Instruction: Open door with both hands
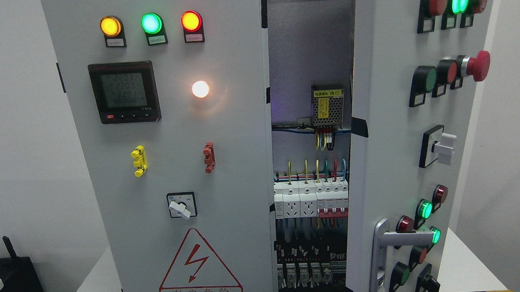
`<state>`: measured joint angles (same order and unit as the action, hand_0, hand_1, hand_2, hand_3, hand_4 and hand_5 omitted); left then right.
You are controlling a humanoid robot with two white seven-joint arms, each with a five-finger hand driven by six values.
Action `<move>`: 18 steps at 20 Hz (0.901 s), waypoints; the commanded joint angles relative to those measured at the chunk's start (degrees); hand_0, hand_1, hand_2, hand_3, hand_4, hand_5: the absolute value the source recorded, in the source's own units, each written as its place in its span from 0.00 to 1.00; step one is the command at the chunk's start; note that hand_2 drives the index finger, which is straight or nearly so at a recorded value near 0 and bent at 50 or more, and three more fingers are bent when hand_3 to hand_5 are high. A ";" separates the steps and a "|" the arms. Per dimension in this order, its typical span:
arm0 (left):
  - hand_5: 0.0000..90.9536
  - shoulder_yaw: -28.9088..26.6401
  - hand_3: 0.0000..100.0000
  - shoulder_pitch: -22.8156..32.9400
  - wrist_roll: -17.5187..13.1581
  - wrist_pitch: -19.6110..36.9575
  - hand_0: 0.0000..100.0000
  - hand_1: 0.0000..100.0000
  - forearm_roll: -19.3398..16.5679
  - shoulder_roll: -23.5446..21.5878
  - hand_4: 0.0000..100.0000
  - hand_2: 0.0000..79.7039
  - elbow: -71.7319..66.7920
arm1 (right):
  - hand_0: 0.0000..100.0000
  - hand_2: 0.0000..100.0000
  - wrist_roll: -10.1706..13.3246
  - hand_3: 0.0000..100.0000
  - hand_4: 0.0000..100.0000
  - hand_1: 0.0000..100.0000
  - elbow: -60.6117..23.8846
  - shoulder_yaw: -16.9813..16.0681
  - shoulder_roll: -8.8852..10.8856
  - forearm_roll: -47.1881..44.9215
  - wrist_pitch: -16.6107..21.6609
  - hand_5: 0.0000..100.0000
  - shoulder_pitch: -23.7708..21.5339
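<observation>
A grey electrical cabinet fills the head view. Its left door [173, 167] is closed and carries four lit lamps, a meter [124, 92], a rotary switch [182, 205] and a high-voltage warning sign [199, 267]. The right door [396, 149] stands swung partly outward, with a silver lever handle [400, 238] near its lower edge and several buttons and lamps on its face. Between the doors the interior [311, 170] shows a power supply, coloured wires and rows of breakers. Neither of my hands or arms is in view.
The cabinet stands on a white table [90, 285] with a yellow-black striped front edge. A dark object [11, 279] sits at the lower left. White walls lie on both sides. The open door's red emergency button [478, 65] and white knob [444, 149] stick out.
</observation>
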<state>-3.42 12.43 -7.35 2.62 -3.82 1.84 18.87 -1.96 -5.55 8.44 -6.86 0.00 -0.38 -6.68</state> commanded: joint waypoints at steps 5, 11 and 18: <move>0.00 6.66 0.00 16.03 -0.21 -4.03 0.00 0.00 9.25 -6.83 0.04 0.00 52.70 | 0.00 0.00 0.03 0.00 0.00 0.00 0.01 0.00 0.00 0.62 -0.06 0.00 0.00; 0.00 6.76 0.00 25.88 -2.05 -5.08 0.00 0.00 11.29 -9.40 0.04 0.00 75.51 | 0.00 0.00 0.03 0.00 0.00 0.00 0.01 0.00 0.00 0.62 -0.06 0.00 0.00; 0.00 6.67 0.00 31.08 -2.32 -4.29 0.00 0.00 20.85 -20.28 0.04 0.00 87.91 | 0.00 0.00 0.03 0.00 0.00 0.00 0.01 0.00 0.00 0.62 -0.06 0.00 0.00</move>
<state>1.80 38.52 -9.59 -2.05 10.39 -7.41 77.30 -1.86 -5.56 8.44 -6.86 0.00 -0.42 -6.68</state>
